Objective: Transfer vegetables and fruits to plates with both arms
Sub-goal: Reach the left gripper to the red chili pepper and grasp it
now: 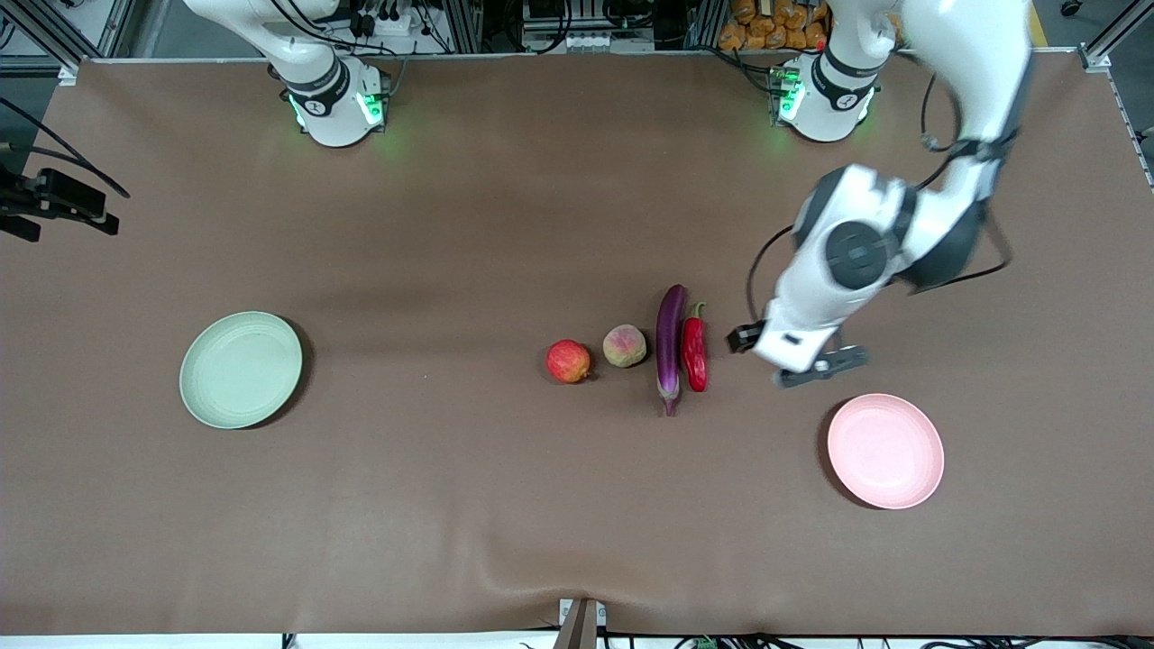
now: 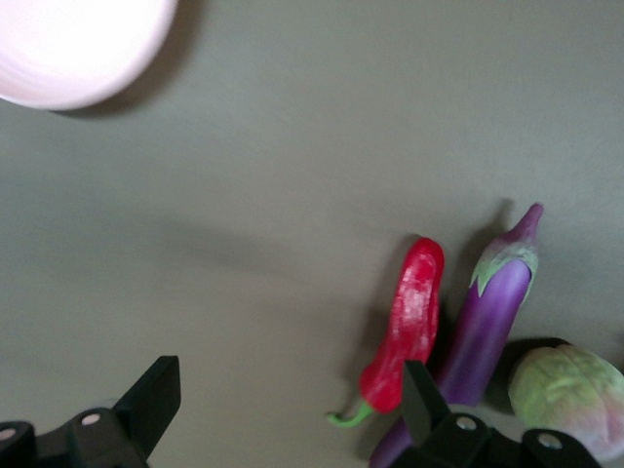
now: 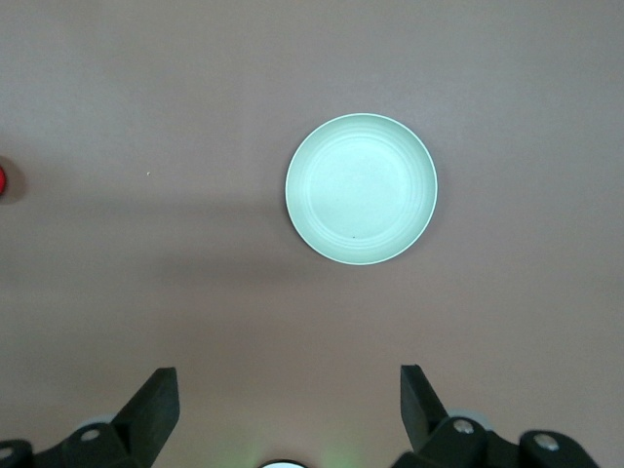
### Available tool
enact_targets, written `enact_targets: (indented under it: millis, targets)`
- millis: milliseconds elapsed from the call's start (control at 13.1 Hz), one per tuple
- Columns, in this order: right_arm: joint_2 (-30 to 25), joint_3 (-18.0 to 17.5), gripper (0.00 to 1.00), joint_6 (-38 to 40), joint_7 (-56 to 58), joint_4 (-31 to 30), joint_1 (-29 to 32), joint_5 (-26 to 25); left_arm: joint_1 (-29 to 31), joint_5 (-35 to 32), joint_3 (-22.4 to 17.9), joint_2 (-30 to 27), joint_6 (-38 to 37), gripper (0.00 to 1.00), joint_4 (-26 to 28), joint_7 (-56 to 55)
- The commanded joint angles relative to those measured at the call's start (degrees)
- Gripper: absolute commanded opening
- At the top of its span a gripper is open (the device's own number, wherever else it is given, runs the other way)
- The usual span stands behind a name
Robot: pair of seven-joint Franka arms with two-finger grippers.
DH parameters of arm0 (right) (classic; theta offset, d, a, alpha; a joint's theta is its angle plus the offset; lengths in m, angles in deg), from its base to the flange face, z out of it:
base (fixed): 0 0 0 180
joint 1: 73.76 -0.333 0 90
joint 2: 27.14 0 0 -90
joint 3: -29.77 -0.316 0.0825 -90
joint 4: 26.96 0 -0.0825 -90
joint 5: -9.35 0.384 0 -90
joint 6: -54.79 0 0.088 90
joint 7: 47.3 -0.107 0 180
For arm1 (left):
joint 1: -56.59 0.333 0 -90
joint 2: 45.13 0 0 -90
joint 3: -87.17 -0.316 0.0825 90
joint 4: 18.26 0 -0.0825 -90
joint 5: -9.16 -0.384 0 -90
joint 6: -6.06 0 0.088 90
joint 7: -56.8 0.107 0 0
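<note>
A purple eggplant and a red chili lie side by side mid-table. Beside them, toward the right arm's end, sit a pale peach and a red apple. The pale green plate lies toward the right arm's end and the pink plate toward the left arm's end; both are empty. My left gripper hangs open and empty over the bare cloth between chili and pink plate. The left wrist view shows the left gripper, chili, eggplant, peach and pink plate. My right gripper waits open, high near its base, looking at the green plate.
A brown cloth covers the table. My black right gripper reaches in at the right arm's end. A small mount sits at the table edge nearest the front camera. The two arm bases stand along the edge farthest from the front camera.
</note>
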Motion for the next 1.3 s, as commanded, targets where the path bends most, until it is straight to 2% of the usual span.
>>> enact_targets:
  millis: [0, 229, 457, 914, 1067, 1143, 1219]
  targets:
    - [2.7, -0.45, 1.0, 0.21, 0.61, 0.75, 1.2, 0.43, -1.0, -1.56, -0.07, 4.35, 3.61, 1.0, -0.98, -2.5]
    - [4.03, -0.37, 1.0, 0.03, 0.61, 0.84, 1.46, 0.25, -3.28, -1.56, -0.15, 7.7, 6.0, 1.0, -0.89, -2.58]
    - [7.27, -0.45, 1.0, -0.23, 0.61, 0.92, 3.82, 0.86, -3.37, -1.56, -0.07, 8.4, 6.0, 1.0, 0.16, -2.59]
    - [7.89, -0.45, 1.0, 0.56, -0.52, 0.75, 3.4, 1.13, -3.81, -1.56, -0.07, 10.69, 9.33, 1.0, 0.16, -2.67]
    - [7.89, -0.89, 1.0, 1.17, -4.02, 0.75, 2.61, 1.22, -3.81, -1.56, -0.07, 11.66, 11.09, 1.0, 0.16, -2.67]
    - [7.89, -0.89, 1.0, 1.35, -7.52, 0.66, 1.39, 1.31, -3.81, -1.48, -0.07, 12.01, 11.53, 0.92, 0.16, -2.85]
    - [7.89, -0.89, 1.0, 1.35, -11.13, 0.49, -0.28, 1.66, -3.81, -1.48, -0.07, 12.45, 11.88, 0.78, 0.16, -2.76]
